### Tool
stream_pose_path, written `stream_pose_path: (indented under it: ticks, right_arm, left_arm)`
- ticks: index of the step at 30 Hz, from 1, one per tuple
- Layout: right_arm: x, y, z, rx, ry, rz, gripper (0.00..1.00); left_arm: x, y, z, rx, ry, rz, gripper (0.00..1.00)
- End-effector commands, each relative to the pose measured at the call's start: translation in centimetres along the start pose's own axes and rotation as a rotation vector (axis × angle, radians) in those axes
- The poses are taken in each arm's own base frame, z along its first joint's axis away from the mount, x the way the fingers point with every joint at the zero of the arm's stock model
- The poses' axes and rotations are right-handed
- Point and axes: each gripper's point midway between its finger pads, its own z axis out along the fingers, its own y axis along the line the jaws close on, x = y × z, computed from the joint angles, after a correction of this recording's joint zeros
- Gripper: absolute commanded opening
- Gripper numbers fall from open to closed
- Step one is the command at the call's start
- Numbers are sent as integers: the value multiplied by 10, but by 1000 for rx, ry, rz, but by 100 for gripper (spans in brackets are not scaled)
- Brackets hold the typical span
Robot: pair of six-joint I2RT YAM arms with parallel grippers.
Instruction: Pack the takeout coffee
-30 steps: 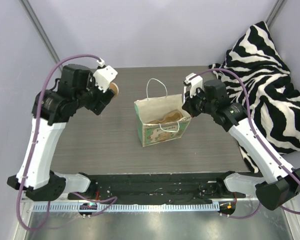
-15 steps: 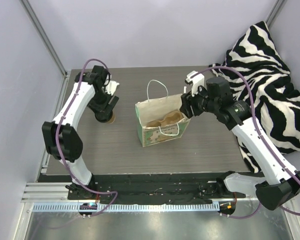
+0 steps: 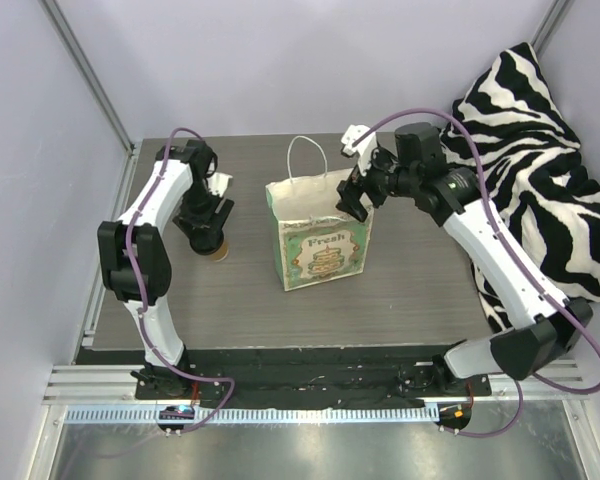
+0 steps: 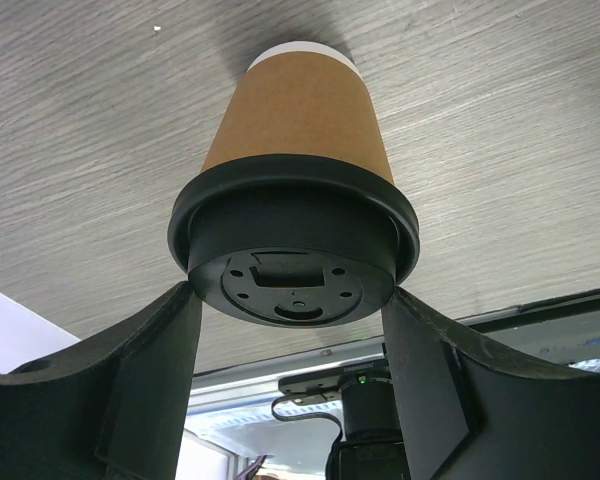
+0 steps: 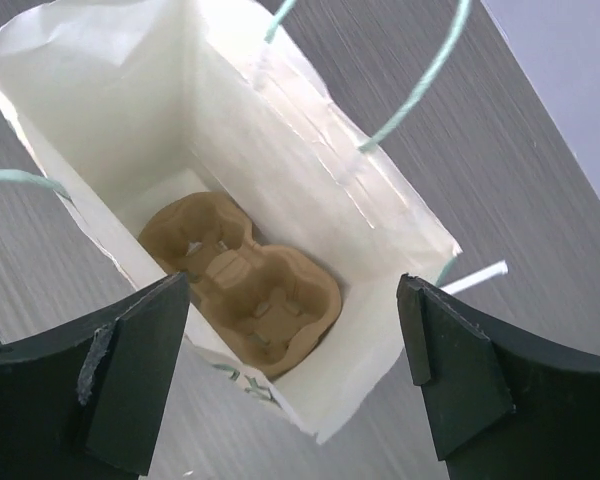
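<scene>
The takeout coffee is a tan paper cup with a black lid, left of the mint-green paper bag, its base down at the table top. My left gripper is shut on it; in the left wrist view both fingers press the lid's sides. The bag stands upright with its mouth open. Inside on its floor lies the brown pulp carrier, both cup wells empty. My right gripper hovers open over the bag's right rim, and its fingers hold nothing.
A zebra-striped cushion fills the table's right side, behind the right arm. The bag's white string handles stick up above its rim. A thin white stick lies on the table beside the bag. Metal frame posts stand at the back corners.
My right gripper opened, let go of the bag's rim and rose toward the back; the bag now stands straighter. My left arm brought the cup down to the table beside the bag.
</scene>
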Motion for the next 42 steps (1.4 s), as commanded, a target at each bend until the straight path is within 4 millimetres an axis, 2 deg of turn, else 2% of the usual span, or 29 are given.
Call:
stream_pose_path:
  ticks: [1, 4, 7, 14, 17, 21, 24, 31, 33, 34, 35, 36, 37, 39, 40, 42]
  right_arm:
    - [-29, -7, 15, -62, -90, -190, 93]
    - [-26, -16, 30, -66, -73, -230, 93]
    - [-31, -23, 35, -69, -82, -240, 93]
    - [-37, -21, 28, -85, -105, -261, 95]
    - [-30, -31, 36, -83, -90, -312, 95]
    - [-23, -56, 48, -86, -88, -324, 95]
    - [-23, -53, 63, -172, -105, -375, 95]
    - [-21, -44, 77, -291, -117, -408, 90]
    - [-19, -38, 75, -328, -106, -412, 85]
    - [-15, -37, 78, -348, -101, -428, 76]
    - [-12, -35, 77, -364, -88, -426, 72]
    - [-10, -34, 77, -372, -81, -429, 67]
    - [-9, -34, 77, -377, -78, -447, 56]
    - [-2, -31, 76, -395, -53, -433, 45]
    - [-2, -31, 76, -398, -49, -429, 34]
    - [0, -27, 72, -408, -40, -417, 24]
  left_arm:
    - [3, -5, 1, 28, 11, -27, 0]
    - [3, -5, 3, 29, 17, -27, 0]
    - [2, -5, 5, 27, 16, -25, 0]
    - [3, -5, 6, 28, 21, -24, 0]
    - [4, -5, 11, 31, 32, -18, 0]
    - [3, -4, 14, 28, 38, -6, 1]
    - [1, -4, 17, 31, 40, -8, 3]
    - [0, -4, 19, 35, 41, -11, 6]
    - [0, -4, 19, 36, 42, -16, 7]
    - [0, -4, 19, 37, 42, -13, 9]
    - [0, -5, 19, 39, 42, -16, 11]
    - [0, -6, 19, 42, 41, -18, 16]
    - [0, -6, 18, 47, 38, -18, 19]
    - [-1, -7, 16, 50, 33, -24, 29]
    - [-4, -8, 14, 56, 24, -25, 32]
    - [-4, -8, 11, 58, 20, -29, 41]
